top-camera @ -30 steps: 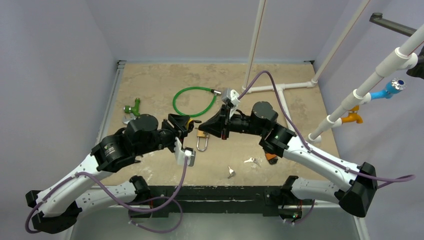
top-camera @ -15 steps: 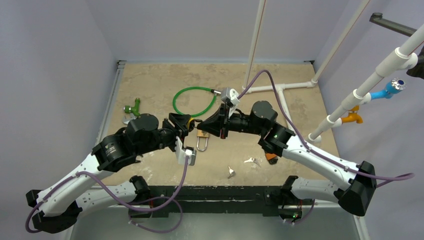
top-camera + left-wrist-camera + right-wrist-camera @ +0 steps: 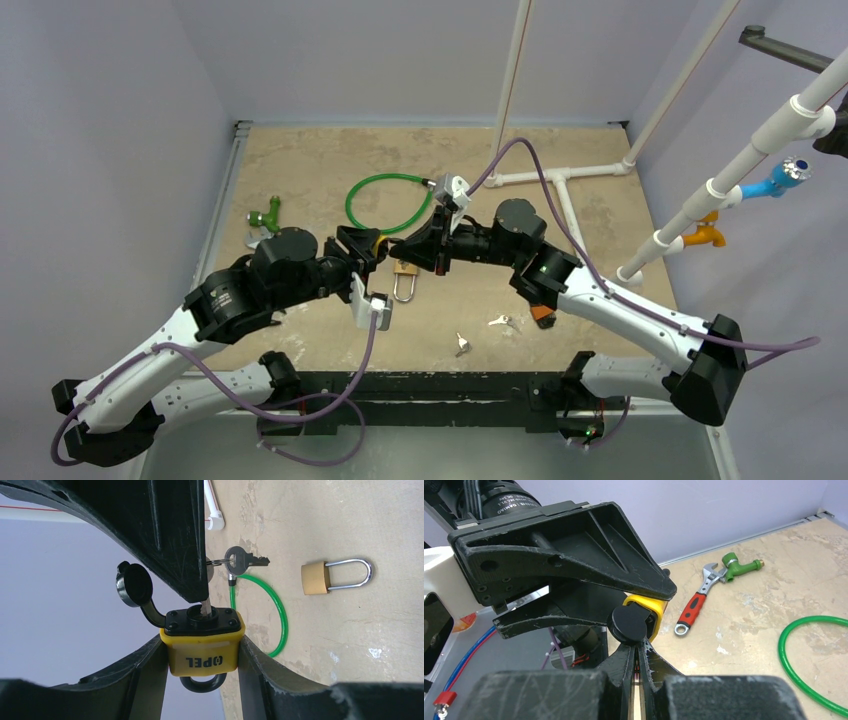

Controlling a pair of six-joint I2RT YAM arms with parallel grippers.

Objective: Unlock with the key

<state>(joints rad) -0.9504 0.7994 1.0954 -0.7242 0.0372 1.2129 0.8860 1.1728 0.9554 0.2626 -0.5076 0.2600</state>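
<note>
Arms meet | left end effector [image 3: 201,666] clamps padlock [image 3: 202,644] | right end effector [image 3: 638,652] pinches key [image 3: 204,606]

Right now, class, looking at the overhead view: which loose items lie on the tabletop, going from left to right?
Green hose fitting → green cable loop → brass padlock → small silver key → silver keys.
</note>
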